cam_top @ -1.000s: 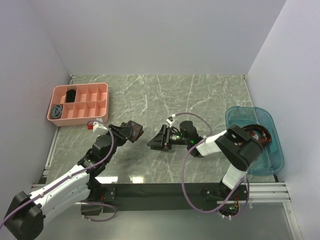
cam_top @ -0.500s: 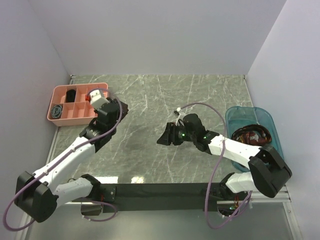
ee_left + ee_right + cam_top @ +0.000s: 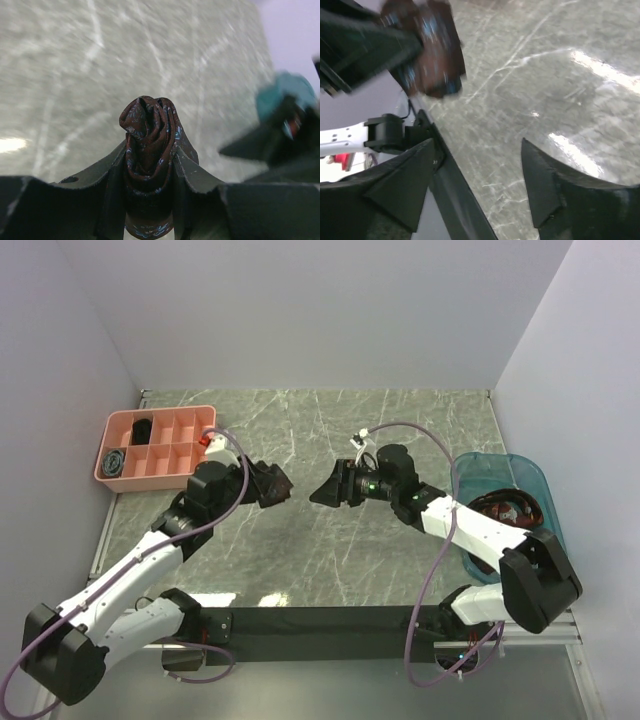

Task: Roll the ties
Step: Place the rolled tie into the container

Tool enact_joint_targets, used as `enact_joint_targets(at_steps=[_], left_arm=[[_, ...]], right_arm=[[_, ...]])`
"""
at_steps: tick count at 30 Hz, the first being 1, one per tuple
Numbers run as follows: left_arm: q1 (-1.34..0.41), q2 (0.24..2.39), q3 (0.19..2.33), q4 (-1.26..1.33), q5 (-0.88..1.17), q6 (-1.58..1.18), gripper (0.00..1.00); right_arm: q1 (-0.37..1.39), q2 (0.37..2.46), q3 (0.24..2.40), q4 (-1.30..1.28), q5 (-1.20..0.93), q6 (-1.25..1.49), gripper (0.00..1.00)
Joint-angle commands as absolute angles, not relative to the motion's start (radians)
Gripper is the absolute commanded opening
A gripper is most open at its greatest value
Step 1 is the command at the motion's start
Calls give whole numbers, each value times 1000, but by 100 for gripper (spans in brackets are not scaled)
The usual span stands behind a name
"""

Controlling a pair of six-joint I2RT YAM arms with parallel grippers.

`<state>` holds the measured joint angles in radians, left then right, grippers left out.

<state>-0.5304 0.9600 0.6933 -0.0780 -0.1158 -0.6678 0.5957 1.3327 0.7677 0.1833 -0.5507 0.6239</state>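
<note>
My left gripper (image 3: 272, 485) is shut on a rolled brown-maroon tie (image 3: 279, 483) with small blue flecks and holds it above the middle of the table. In the left wrist view the coil (image 3: 149, 131) is squeezed between both fingers. My right gripper (image 3: 320, 492) is open and empty, pointing left at the coil with a small gap between. The right wrist view shows the coil (image 3: 434, 50) blurred at upper left, in the left gripper's fingers. More ties (image 3: 505, 508) lie loose in the teal bin (image 3: 530, 570) at the right. A grey-blue coil (image 3: 117, 461) and a black coil (image 3: 143, 428) sit in the pink tray (image 3: 203, 457).
The pink tray with several compartments stands at the far left, against the left wall. The teal bin stands at the right edge. A black bar (image 3: 320, 620) runs along the table's near edge.
My left gripper swung from near the pink tray back to the right with the coil. My right gripper moved up and back a little, still open.
</note>
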Motion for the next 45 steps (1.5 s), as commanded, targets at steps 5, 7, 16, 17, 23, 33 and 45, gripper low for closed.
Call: enact_joint_targets(at_steps=[5,7,16,17,23,33,45], left_arm=[[-531,894,608,110,225,-709,15],[-531,894,595,135,251,-729,15],[-540,925,575,230,305,-775,15],[-541,925,574,233,305,-778,15],[-543,917,571,241,284,-788,15],[-543,925,505,386,353,-896,38],[-549,962,465,568,430,-1017,49]], right_arm=[[586,1385,821,346,-713,716,79],[584,1397,822,370,-725,726,79],[591,1445,807,523,-811,833,70],[594,1448,805,531,-819,844,68],[600,1465,784,606,-882,891,46],[603,1509,732,912,-934,1074,0],[627,1563,701,1094,-919,1181,0]])
